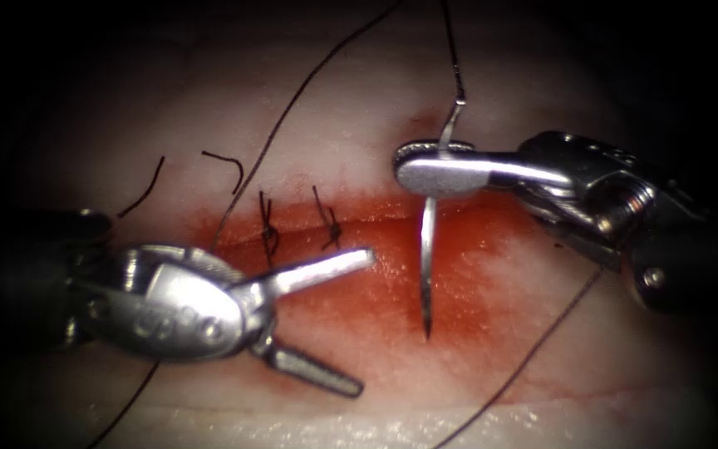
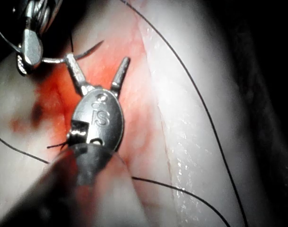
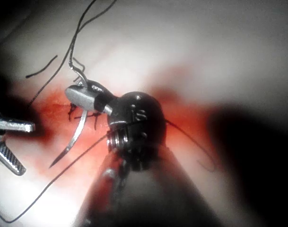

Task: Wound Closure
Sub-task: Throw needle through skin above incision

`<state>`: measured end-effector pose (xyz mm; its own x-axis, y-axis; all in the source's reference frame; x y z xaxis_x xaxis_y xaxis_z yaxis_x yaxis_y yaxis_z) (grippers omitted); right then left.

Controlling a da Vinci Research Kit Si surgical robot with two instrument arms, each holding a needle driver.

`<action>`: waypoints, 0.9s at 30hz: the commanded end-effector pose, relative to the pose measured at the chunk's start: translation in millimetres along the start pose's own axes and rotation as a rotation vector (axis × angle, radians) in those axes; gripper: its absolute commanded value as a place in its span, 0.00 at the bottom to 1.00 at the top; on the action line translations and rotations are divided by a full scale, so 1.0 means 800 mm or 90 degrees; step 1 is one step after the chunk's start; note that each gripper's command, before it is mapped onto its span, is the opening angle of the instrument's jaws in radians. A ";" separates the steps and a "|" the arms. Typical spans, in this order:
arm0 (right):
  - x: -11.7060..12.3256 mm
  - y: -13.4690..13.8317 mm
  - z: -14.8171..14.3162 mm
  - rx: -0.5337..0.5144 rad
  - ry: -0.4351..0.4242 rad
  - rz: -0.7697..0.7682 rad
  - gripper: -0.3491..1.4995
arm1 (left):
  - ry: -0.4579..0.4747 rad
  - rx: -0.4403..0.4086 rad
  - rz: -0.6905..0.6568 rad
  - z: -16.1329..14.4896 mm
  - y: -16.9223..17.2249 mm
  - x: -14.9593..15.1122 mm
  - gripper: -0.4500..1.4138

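Needle (image 1: pixel 427 266) grasped near thread end by clenched right claw (image 1: pixel 434 166), point toward near side, above tissue (image 1: pixel 542 108); left claw (image 1: pixel 338 320) released, empty, just left.

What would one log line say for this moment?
left pincer: open, empty | right pincer: shut on needle near thread end | needle tip over tissue on near side of cut, entry unclear
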<state>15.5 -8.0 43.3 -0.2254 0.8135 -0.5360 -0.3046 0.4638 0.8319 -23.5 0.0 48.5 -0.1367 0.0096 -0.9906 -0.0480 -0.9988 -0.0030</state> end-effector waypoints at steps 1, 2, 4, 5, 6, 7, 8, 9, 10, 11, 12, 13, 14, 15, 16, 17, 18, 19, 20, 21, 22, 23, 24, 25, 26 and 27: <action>-0.0006 0.0015 0.0003 -0.002 0.009 -0.025 0.00 | -0.010 0.001 -0.009 0.0009 0.0002 -0.0012 0.24; -0.0003 0.0020 0.0002 -0.002 0.014 -0.048 0.00 | -0.019 0.002 -0.016 0.0010 0.0002 -0.0016 0.22; 0.0000 0.0027 0.0004 -0.007 0.016 -0.087 0.00 | -0.039 0.016 -0.037 0.0012 0.0001 -0.0026 0.18; 0.0001 0.0031 0.0005 -0.009 0.014 -0.102 0.00 | -0.051 0.025 -0.048 0.0013 0.0000 -0.0031 0.17; 0.0004 0.0035 0.0006 -0.012 0.012 -0.125 0.00 | -0.067 0.036 -0.063 0.0015 -0.0002 -0.0036 0.17; 0.0005 0.0038 0.0008 -0.014 0.010 -0.141 0.00 | -0.091 0.053 -0.086 0.0016 -0.0004 -0.0042 0.17; 0.0007 0.0041 0.0009 -0.016 0.006 -0.160 0.00 | -0.106 0.068 -0.102 0.0016 -0.0006 -0.0047 0.17; 0.0009 0.0045 0.0011 -0.019 0.004 -0.183 0.00 | -0.123 0.085 -0.126 0.0017 -0.0009 -0.0053 0.17; 0.0010 0.0048 0.0012 -0.023 0.004 -0.202 0.00 | -0.132 0.097 -0.142 0.0017 -0.0012 -0.0058 0.17; 0.0012 0.0051 0.0013 -0.025 0.004 -0.217 0.00 | -0.141 0.107 -0.158 0.0017 -0.0014 -0.0063 0.18; 0.0014 0.0054 0.0015 -0.028 0.001 -0.248 0.00 | -0.153 0.117 -0.160 0.0016 -0.0017 -0.0068 0.19; 0.0015 0.0057 0.0016 -0.027 0.005 -0.267 0.00 | -0.169 0.132 -0.176 0.0016 -0.0021 -0.0075 0.21; 0.0016 0.0059 0.0017 -0.025 0.008 -0.286 0.00 | -0.181 0.142 -0.185 0.0016 -0.0024 -0.0080 0.22; 0.0016 0.0062 0.0019 -0.026 0.012 -0.318 0.00 | -0.192 0.149 -0.186 0.0017 -0.0027 -0.0085 0.22; 0.0016 0.0064 0.0021 -0.027 0.012 -0.333 0.00 | -0.206 0.159 -0.186 0.0018 -0.0029 -0.0091 0.22; 0.0015 0.0065 0.0023 -0.025 0.013 -0.346 0.00 | -0.219 0.162 -0.186 0.0019 -0.0029 -0.0096 0.23; 0.0014 0.0066 0.0025 -0.023 0.014 -0.355 0.00 | -0.231 0.164 -0.186 0.0021 -0.0029 -0.0101 0.23; 0.0011 0.0067 0.0028 -0.019 0.015 -0.372 0.00 | -0.241 0.165 -0.185 0.0023 -0.0027 -0.0105 0.23; 0.0009 0.0067 0.0030 -0.013 0.017 -0.377 0.00 | -0.259 0.163 -0.184 0.0027 -0.0024 -0.0111 0.23; 0.0007 0.0067 0.0033 -0.007 0.019 -0.386 0.00 | -0.272 0.161 -0.183 0.0029 -0.0021 -0.0115 0.23; 0.0004 0.0067 0.0037 0.002 0.024 -0.396 0.00 | -0.285 0.159 -0.182 0.0033 -0.0018 -0.0119 0.23; 0.0002 0.0067 0.0041 0.006 0.023 -0.404 0.00 | -0.301 0.158 -0.180 0.0037 -0.0013 -0.0125 0.24; 0.0001 0.0067 0.0044 0.007 0.025 -0.420 0.00 | -0.313 0.158 -0.179 0.0041 -0.0009 -0.0128 0.24; -0.0002 0.0066 0.0048 0.007 0.026 -0.440 0.00 | -0.318 0.153 -0.179 0.0045 -0.0006 -0.0131 0.25; -0.0004 0.0066 0.0051 0.011 0.026 -0.452 0.00 | -0.321 0.147 -0.179 0.0050 -0.0001 -0.0134 0.25; -0.0005 0.0065 0.0054 0.016 0.028 -0.464 0.00 | -0.325 0.144 -0.179 0.0054 0.0002 -0.0135 0.26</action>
<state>17.3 -4.7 47.9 -0.0067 0.2661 -0.9639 -0.3665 0.8962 0.2499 -25.9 -0.2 59.4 -0.5472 0.3497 -0.7605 -0.3508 -0.9207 -0.1709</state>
